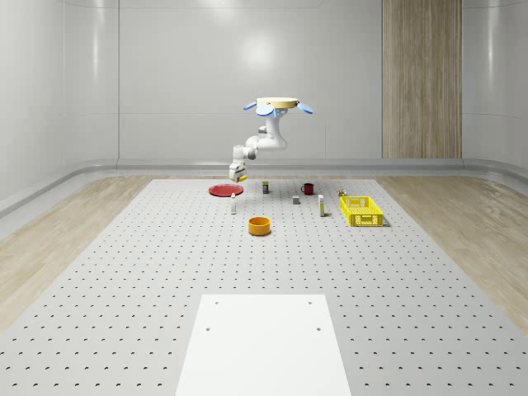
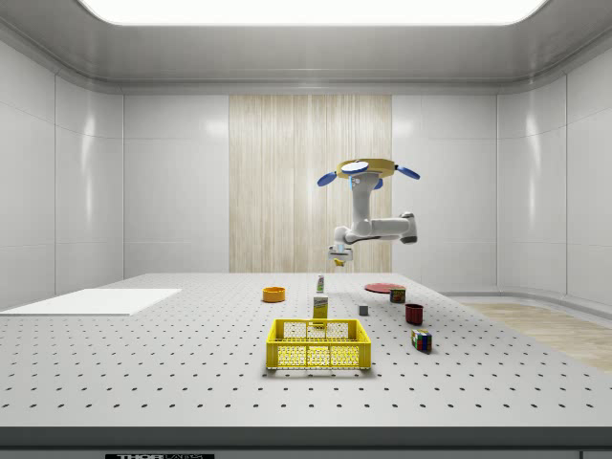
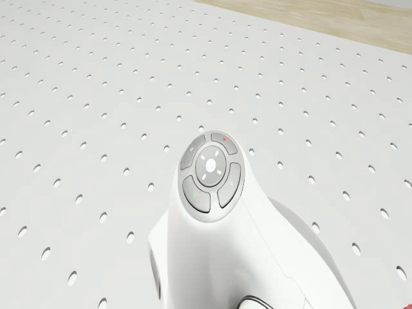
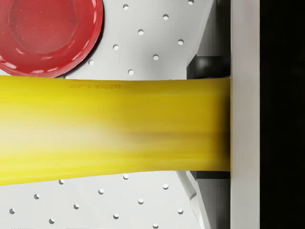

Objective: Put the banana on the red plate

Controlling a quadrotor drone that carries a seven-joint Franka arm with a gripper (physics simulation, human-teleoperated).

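The red plate [image 1: 223, 190] lies flat on the perforated table [image 1: 124, 272], toward the far left of the things in the whole-scene view, and just above its right edge hangs the gripper [image 1: 238, 173], clear of the table. It is clamped on the banana [image 4: 109, 129]: in the wrist view the yellow fruit runs straight across, pressed against a finger [image 4: 244, 114], with the plate [image 4: 45, 36] below and off to one side, not directly under it. So the banana is up in the air, held, near the plate but not on it. Moving right, the white arm [image 1: 266, 142] bends up to the drone [image 1: 277, 105], which hovers high over the far part of the table, blue rotors out to each side. Below, nearer us, sits an orange bowl [image 1: 259, 225]. Farther right stands a dark red mug [image 1: 308, 189], then a yellow basket [image 1: 361, 210] at the right end of the row.
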